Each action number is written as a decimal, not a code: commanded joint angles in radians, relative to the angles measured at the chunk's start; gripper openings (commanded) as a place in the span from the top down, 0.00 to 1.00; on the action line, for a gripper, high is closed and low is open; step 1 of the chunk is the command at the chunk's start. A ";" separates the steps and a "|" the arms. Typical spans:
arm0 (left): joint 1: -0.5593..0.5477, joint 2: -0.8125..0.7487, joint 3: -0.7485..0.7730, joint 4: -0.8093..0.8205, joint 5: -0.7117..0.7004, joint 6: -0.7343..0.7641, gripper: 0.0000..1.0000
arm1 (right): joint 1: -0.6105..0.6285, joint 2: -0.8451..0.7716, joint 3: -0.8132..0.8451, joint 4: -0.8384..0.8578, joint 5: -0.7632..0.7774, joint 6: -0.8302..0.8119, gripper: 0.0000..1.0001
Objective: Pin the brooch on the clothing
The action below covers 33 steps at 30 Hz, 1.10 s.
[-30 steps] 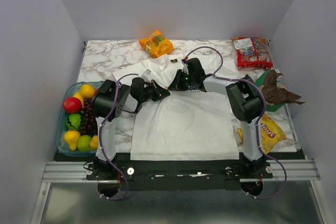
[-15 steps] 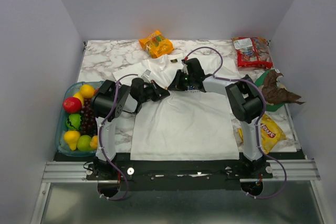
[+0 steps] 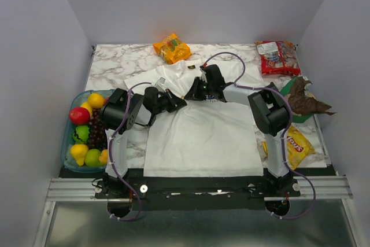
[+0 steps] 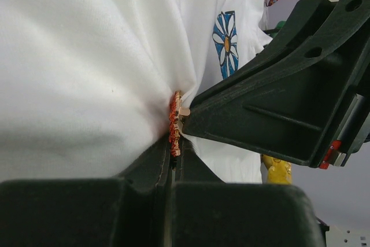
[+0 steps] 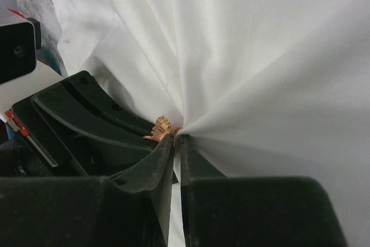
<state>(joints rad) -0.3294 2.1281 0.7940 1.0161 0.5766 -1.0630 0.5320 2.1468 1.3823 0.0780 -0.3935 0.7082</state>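
Meeting at the chest of the clothing (image 4: 81,56), the left gripper (image 4: 172,146) is clamped tight on the brooch (image 4: 174,121), pressing it into bunched fabric. The right gripper (image 5: 177,142), nearly closed, pinches a fold. Pinning appears underway, not finished.

Two arms (image 3: 124,114), one shirt (image 3: 202,137), one brooch (image 4: 174,124), three snack bags (image 3: 171,48), one tub of fruit (image 3: 63,137).

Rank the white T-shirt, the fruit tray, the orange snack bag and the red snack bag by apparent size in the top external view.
1. white T-shirt
2. fruit tray
3. red snack bag
4. orange snack bag
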 commanded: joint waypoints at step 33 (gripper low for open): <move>-0.011 -0.017 -0.016 -0.060 0.032 0.023 1.00 | 0.051 -0.042 -0.089 -0.032 0.114 -0.096 0.74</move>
<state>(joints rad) -0.3294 2.1273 0.7876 1.0260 0.5735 -1.0706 0.5594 2.1151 1.3273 0.1459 -0.3473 0.6472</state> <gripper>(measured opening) 0.033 0.258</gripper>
